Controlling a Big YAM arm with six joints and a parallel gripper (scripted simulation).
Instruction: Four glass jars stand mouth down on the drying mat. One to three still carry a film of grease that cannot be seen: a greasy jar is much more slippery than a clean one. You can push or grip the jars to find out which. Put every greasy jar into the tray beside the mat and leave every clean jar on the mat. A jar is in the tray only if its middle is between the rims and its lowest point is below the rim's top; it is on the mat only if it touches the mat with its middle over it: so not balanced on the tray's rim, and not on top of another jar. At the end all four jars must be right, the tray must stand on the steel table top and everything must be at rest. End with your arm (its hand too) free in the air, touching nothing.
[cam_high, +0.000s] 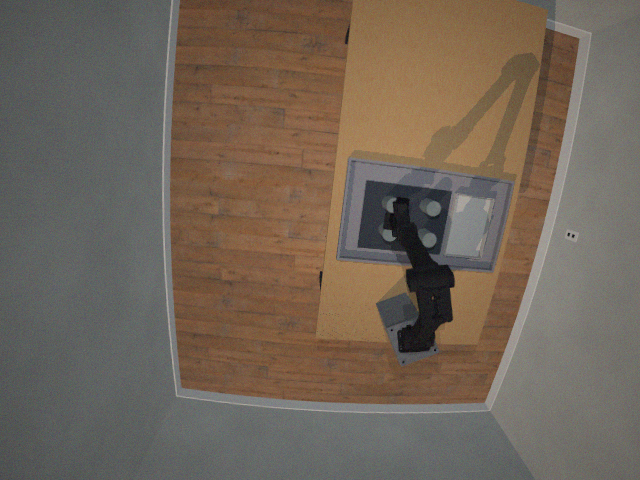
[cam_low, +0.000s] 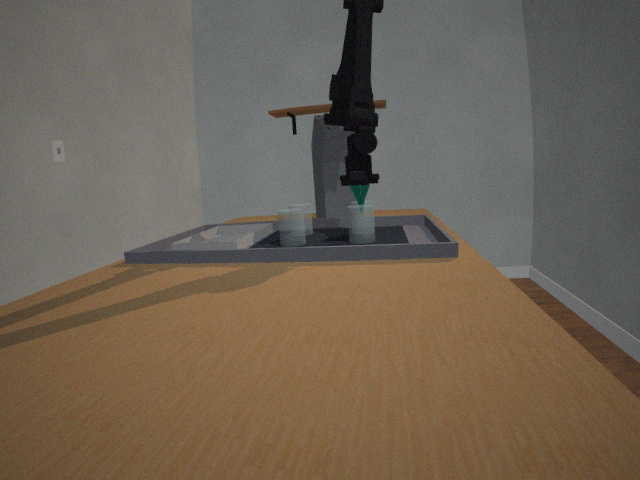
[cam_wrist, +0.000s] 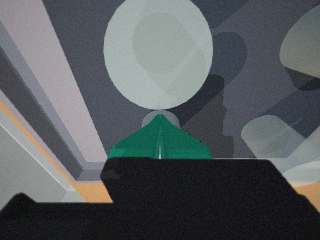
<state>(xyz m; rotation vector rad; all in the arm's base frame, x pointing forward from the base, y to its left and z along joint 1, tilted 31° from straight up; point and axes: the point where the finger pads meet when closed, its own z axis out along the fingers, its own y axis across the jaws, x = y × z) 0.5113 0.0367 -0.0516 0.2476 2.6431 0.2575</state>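
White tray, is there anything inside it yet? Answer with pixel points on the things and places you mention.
No jar shows inside the tray (cam_high: 467, 232) (cam_low: 227, 235); a shadow falls across it. From the top, nothing covers its floor. The exterior view hides part of that floor behind the near rim.

Glass jars (cam_low: 292, 227) on dark mat (cam_low: 388, 235), green fingertips (cam_low: 359, 192)

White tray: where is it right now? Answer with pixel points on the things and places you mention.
In the top view, the white tray (cam_high: 448, 254) (cam_low: 245, 241) lies at the right end of the raised-edge grey surround (cam_high: 347, 206) (cam_low: 289, 254), directly beside the dark mat (cam_high: 369, 214) (cam_low: 390, 236).
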